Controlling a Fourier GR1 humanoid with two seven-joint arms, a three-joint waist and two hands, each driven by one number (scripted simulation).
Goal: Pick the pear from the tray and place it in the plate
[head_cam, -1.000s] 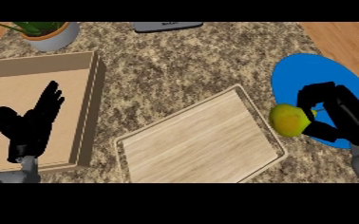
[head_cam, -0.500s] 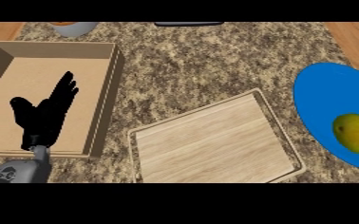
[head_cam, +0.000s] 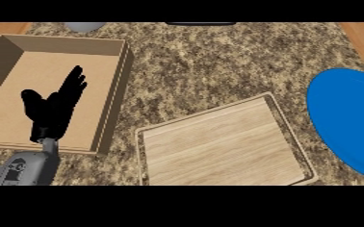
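Here the left hand rests open over the box.

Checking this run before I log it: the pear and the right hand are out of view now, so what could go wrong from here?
The blue plate is cut off by the view's right edge, so whether the pear rests on it cannot be confirmed. The wooden tray shows no pear. The left hand hangs open over the cardboard box.
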